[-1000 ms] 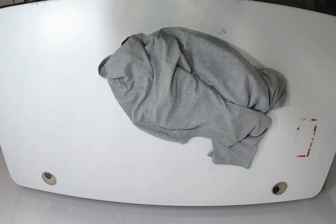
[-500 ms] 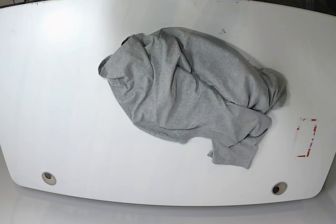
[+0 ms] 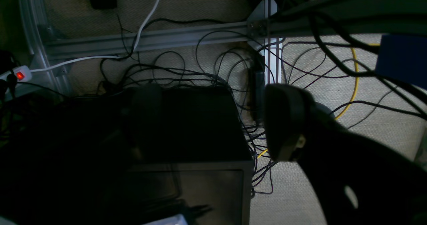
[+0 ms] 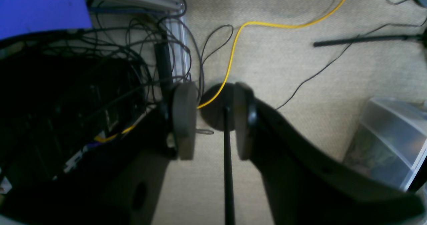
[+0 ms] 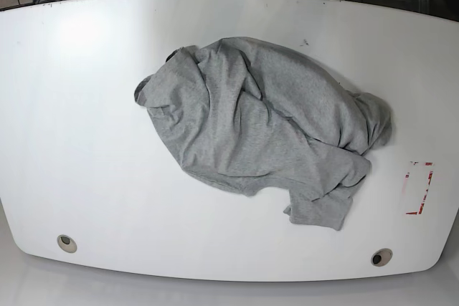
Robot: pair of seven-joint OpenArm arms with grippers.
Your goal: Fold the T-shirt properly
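Crumpled light heather-grey cotton T-shirt (image 5: 262, 130) lies heaped at the centre of the white oval table (image 5: 86, 141), unfolded; right gripper (image 4: 210, 121) parted and empty, left gripper (image 3: 213, 125) apparently spread, both over floor, likely parked.

- The left tool (image 3: 213, 121) is black and lies in deep shadow: one finger (image 3: 287, 121) shows as a broad rounded oval pad with a small pale fastener near its base.
- Behind that finger, a thick dark link carries an oval slot.
- The right tool (image 4: 210, 118) has two flat, dark grey rounded pads (image 4: 184, 118) on black curved links.
- One round hole shows in its left link.
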